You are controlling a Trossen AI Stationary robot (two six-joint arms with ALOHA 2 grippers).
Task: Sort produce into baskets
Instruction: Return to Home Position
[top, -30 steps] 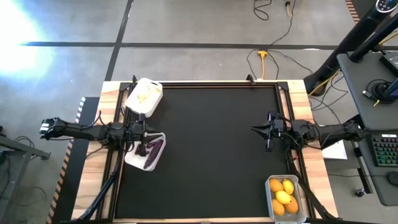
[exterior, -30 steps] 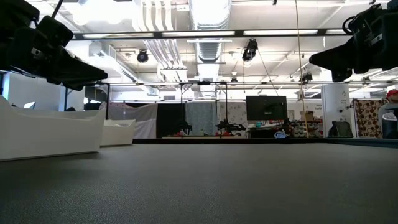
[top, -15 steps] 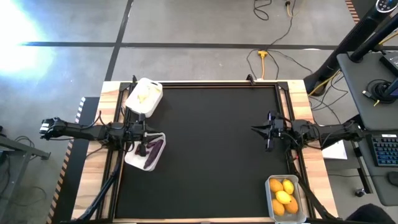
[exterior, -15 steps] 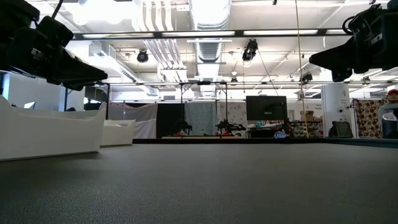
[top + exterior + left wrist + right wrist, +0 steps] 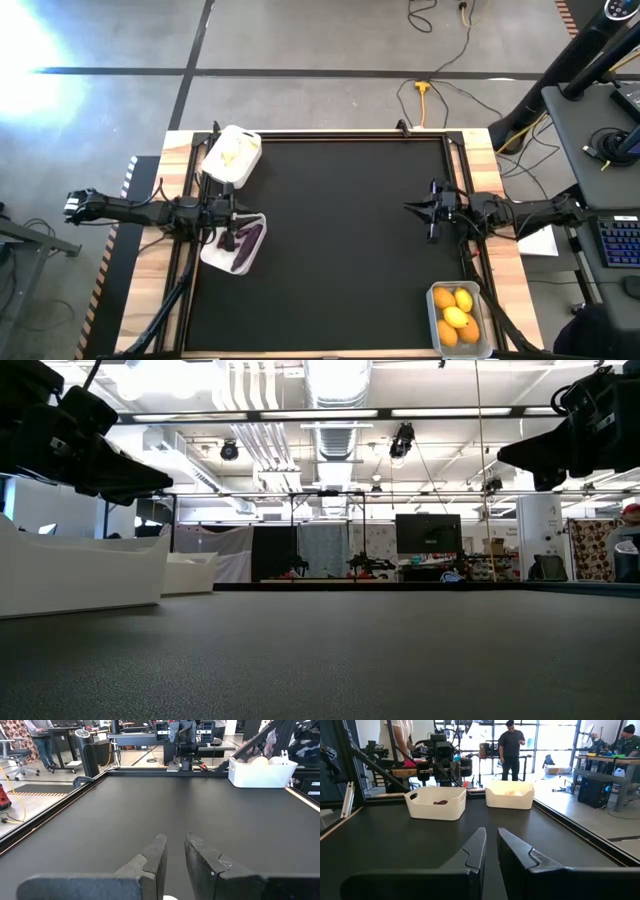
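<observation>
My table [image 5: 330, 250], as I see it from above:
- Far left corner: basket [image 5: 233, 155] with bulbs [image 5: 230, 154] in it.
- Left edge, mid-table, just nearer than that: second basket [image 5: 235, 243] holding the eggplant pieces [image 5: 246, 241]; left gripper [image 5: 232, 239] above it.
- Near right corner: third basket [image 5: 459, 319] holding the round fruits [image 5: 456, 313].
- Right edge, mid-table: right gripper [image 5: 421, 209], over bare mat.

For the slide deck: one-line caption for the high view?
Produce sorted into three baskets at the table's edges; both arms parked, nothing held.
</observation>
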